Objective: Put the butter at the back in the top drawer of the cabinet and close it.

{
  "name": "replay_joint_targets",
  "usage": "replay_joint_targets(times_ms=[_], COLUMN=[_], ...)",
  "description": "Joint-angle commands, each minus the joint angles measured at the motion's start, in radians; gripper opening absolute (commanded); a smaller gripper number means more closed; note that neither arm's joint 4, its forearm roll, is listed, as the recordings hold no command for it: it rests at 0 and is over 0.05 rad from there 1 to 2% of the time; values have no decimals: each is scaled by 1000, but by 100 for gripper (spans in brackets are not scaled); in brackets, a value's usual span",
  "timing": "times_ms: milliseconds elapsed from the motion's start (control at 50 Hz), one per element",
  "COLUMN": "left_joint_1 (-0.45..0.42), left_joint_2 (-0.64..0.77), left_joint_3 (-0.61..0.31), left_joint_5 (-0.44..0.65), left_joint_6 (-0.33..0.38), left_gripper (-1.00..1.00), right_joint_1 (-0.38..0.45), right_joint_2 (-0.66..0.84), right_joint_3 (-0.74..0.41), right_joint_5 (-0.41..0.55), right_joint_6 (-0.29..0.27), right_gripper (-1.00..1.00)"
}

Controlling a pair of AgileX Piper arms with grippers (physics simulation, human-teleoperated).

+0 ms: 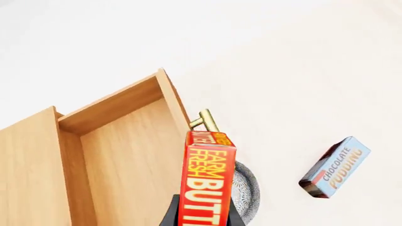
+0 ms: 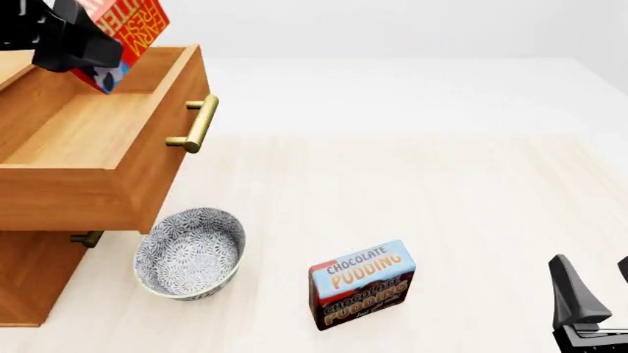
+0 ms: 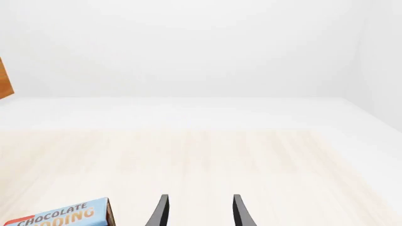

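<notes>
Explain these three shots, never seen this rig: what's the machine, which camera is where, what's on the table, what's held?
These are simulator renders of two robot arms with grippers at a pale wooden table. One picture comes from a fixed camera above and behind the arms; the other two come from cameras behind each gripper.

On the table stand an orange-brown wooden cabinet with its top drawer pulled open, a grey patterned bowl and a blue-and-brown chocolate pudding box.

The left gripper is shut on the red butter box, holding it above the open drawer. The right gripper is open, holds nothing, and sits low at the near right.
</notes>
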Motion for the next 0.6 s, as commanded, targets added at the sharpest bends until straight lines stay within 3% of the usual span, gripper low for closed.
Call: replay_joint_targets(times_ms=[20, 320, 340, 600], left_joint_1=[85, 112, 110, 114], left_joint_2=[-80, -74, -48, 13], left_joint_3=[60, 48, 38, 9], left_joint_5=[0, 0, 0, 0], left_joint_6=[40, 5, -22, -80], left_gripper=[-100, -100, -100, -100], right_joint_1=[0, 0, 0, 0], right_joint_2=[0, 0, 0, 0], right_joint_3=[0, 0, 0, 0], right_joint_5=[0, 0, 0, 0], right_joint_6=[0, 0, 0, 0], right_gripper=[100, 100, 100, 100])
